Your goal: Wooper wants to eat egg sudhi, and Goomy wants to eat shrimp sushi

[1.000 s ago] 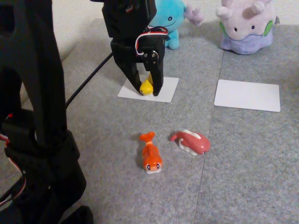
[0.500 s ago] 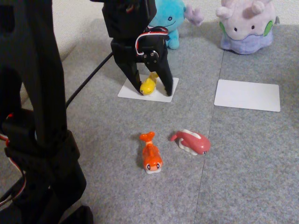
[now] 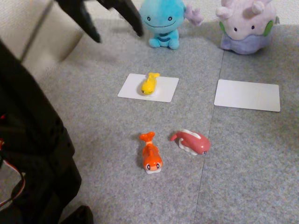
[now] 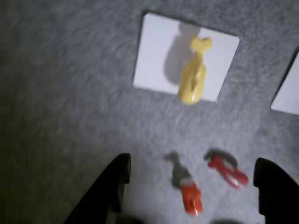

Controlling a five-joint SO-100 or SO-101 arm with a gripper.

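Your tool (image 4: 189,186) is wide open, holds nothing, and hangs high over the grey carpet tabletop (image 3: 103,140). The little yellow plastic fish, the egg sudhi (image 3: 148,84), lies on the white card (image 3: 166,91) in front of the round light-blue plush Wooper (image 3: 163,21).

The little orange plastic fish, the shrimp sushi (image 3: 151,156), lies near the front. It looks light, hard and a bit slippery, so pinch its 2 long sides at the middle. The pink-red fish (image 3: 191,142) lies just beside it; mind that. The other white card (image 3: 247,94) waits by the lilac blob plush Goomy (image 3: 245,25).
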